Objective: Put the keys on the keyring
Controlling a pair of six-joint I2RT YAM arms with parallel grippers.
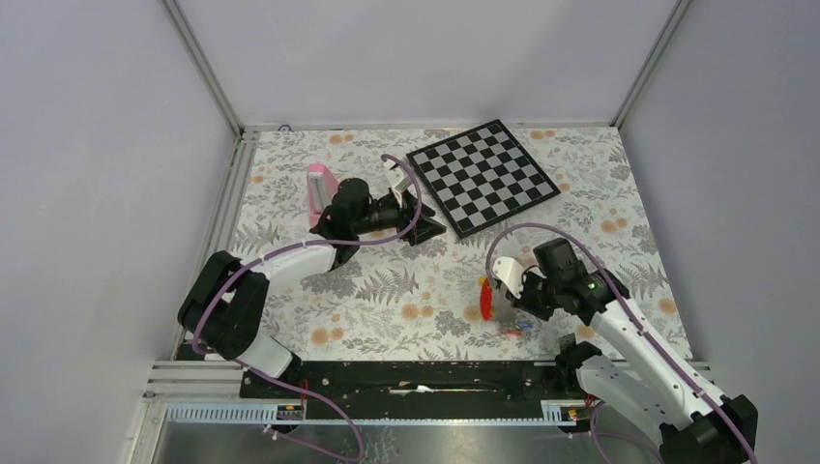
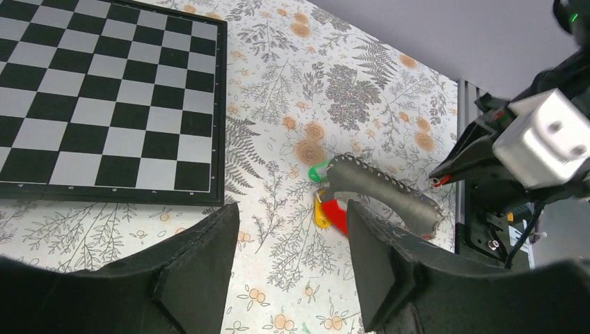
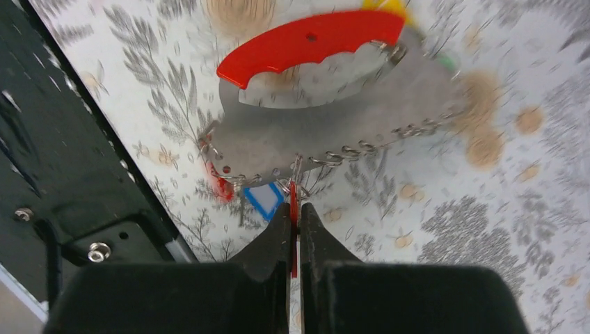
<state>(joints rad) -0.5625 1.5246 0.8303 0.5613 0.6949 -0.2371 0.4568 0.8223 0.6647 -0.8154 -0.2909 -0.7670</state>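
The keyring [image 3: 313, 38] has a red side and a grey side [image 3: 334, 132] and stands on edge over the table. My right gripper [image 3: 293, 221] is shut on a red key tag, seen edge-on, at the small rings along the grey side. A blue tag [image 3: 264, 200] and another red tag [image 3: 222, 186] hang beside it. In the top view the keyring [image 1: 485, 298] is just left of my right gripper [image 1: 505, 293]. My left gripper [image 2: 292, 271] is open and empty, far from the keyring [image 2: 383, 191], whose green tag [image 2: 319, 172] and yellow tag [image 2: 321, 216] show.
A chessboard [image 1: 483, 174] lies at the back centre, close to my left gripper [image 1: 411, 208]. A pink block [image 1: 319, 186] stands at the back left. The black rail [image 1: 435, 372] runs along the table's near edge, just in front of the keyring.
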